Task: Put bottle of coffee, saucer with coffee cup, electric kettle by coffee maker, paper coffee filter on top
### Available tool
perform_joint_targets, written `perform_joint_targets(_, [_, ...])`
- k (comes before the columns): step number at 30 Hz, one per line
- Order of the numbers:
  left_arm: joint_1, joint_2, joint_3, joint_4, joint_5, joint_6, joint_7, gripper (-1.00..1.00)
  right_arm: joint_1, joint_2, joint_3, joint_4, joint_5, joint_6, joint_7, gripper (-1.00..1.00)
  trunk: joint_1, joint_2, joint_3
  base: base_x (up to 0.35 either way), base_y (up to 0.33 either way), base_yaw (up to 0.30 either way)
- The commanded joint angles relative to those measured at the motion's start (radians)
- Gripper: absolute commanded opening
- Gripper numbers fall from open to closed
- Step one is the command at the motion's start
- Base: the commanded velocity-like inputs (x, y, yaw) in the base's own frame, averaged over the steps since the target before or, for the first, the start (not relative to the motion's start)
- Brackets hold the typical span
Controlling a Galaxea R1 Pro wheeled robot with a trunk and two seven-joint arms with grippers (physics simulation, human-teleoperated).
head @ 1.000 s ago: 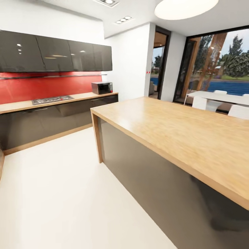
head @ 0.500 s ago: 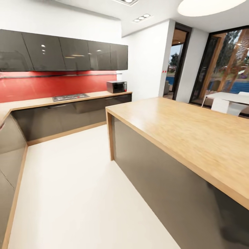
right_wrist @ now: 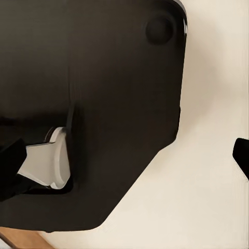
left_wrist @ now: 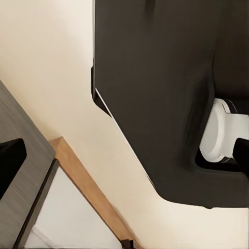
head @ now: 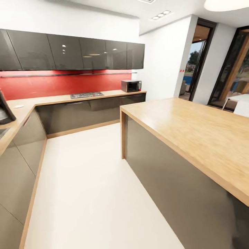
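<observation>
The kitchen countertop (head: 52, 100) runs along the red back wall and turns down the left side. On that left run lies a small flat white round plate (head: 18, 106), seemingly the saucer. A dark object (head: 4, 111) beside it is cut off by the picture's edge; I cannot tell what it is. In the wrist views, the left gripper (left_wrist: 124, 155) and right gripper (right_wrist: 124, 161) hang over the white floor and my own dark base. Each has its dark fingertips wide apart at the picture's edges and nothing between them.
A large wooden island (head: 193, 135) with dark sides fills the right. A microwave (head: 131, 85) and a hob (head: 86, 94) sit on the back counter under dark wall cabinets (head: 76, 53). White floor (head: 86, 183) lies between island and counters. A doorway (head: 197, 65) opens at the far right.
The whole view has swung left, so the island and back counter shifted right in the picture. The left counter run with the white plate and dark object has come into sight.
</observation>
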Motion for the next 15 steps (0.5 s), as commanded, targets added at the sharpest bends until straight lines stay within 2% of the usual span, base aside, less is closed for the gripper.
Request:
perform_joint_targets(1, [-0.001, 0.0, 0.005, 0.0, 0.002, 0.0, 0.001, 1.0, 0.0, 0.0, 0.0, 0.0, 0.001, -0.002, 0.0, 1.0, 0.0, -0.002, -0.003, 0.0, 0.0, 0.267])
perform_joint_targets(15, [-0.001, 0.0, 0.005, 0.0, 0.002, 0.0, 0.001, 1.0, 0.0, 0.0, 0.0, 0.0, 0.001, -0.002, 0.0, 1.0, 0.0, -0.002, -0.011, 0.0, 0.0, 0.268])
